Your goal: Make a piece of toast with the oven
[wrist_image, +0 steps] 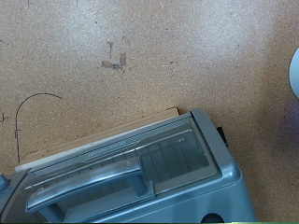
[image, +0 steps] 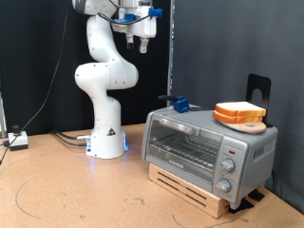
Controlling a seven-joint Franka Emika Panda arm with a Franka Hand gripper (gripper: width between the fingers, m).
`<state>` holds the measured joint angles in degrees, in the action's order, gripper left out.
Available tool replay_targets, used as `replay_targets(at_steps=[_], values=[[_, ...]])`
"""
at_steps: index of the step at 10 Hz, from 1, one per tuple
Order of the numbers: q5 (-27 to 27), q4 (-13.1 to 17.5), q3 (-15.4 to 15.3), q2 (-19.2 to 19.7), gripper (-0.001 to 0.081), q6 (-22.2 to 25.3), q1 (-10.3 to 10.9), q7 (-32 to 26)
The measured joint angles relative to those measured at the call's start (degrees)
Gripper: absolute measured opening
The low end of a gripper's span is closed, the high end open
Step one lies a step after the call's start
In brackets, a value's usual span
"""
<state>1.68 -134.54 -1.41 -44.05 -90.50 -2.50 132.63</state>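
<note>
The brown particle-board tabletop (image: 85, 195) lies nearest the camera in the exterior view, broad and flat, and a thin dark curved line is seen drawn across its speckled surface. Much open room is left over it toward the exterior view's left and bottom. The oven (image: 209, 144), a small boxy silver unit with a glass door, a grey bar handle (wrist_image: 89, 179) and a wire rack visible behind the glass, is set on a low wooden pallet (image: 195, 186) at the exterior view's right, close to the tabletop's edge there. Its door is closed, and two round knobs (image: 227, 164) are stacked down its front panel. The piece of toast (image: 239, 113), square with a pale cream face and orange-tan crust, is laid flat on the oven's top, on a near-identical second slice (image: 243, 123). A small blue object (image: 179, 104) is seen on the oven's top, near its back left edge. The white arm (image: 104, 71) is raised from its base on the tabletop, and the gripper (image: 141, 42) is held high at the exterior view's top, well apart from the oven and touching nothing. Its fingers are apart. In the wrist view the oven's door is seen from above.
</note>
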Motion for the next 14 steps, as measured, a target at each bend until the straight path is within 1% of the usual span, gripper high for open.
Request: replay_targets(at_steps=[1, 2, 3, 4, 5, 6, 7, 8, 10, 11, 12, 13, 14], values=[[0.0, 0.0, -0.2, 0.0, 0.0804, -0.1, 0.1, -2.0], [-0.3, 0.0, -0.6, -0.1, 0.0804, -0.5, 0.8, -7.0], [-1.0, 0.0, -0.8, -0.5, 0.0804, -0.1, 2.3, -12.7], [-2.2, 0.0, -0.8, -1.1, 0.0804, 1.3, 3.8, -18.5], [-4.1, -0.4, -0.6, -1.8, 0.0804, 1.9, 4.8, -24.8], [-5.5, -1.4, -0.2, -2.6, 0.0804, 1.9, 5.6, -30.0], [-4.9, -1.4, -0.3, -2.6, 0.0804, 1.9, 5.3, -28.0], [-3.2, -1.5, -0.3, -2.7, 0.0804, 0.5, 6.1, -30.7], [-1.0, -2.1, -0.2, -3.4, 0.0804, -5.3, 10.2, -40.1], [-0.9, -2.7, -0.1, -3.4, 0.0804, -7.9, 12.2, -45.2], [-1.4, -3.7, 0.3, -3.2, 0.0804, -11.2, 13.6, -50.8], [-1.8, -4.8, 1.1, -2.9, 0.0804, -13.8, 14.6, -56.0], [-1.6, -4.8, 0.9, -2.9, 0.0804, -13.3, 14.2, -53.7]])
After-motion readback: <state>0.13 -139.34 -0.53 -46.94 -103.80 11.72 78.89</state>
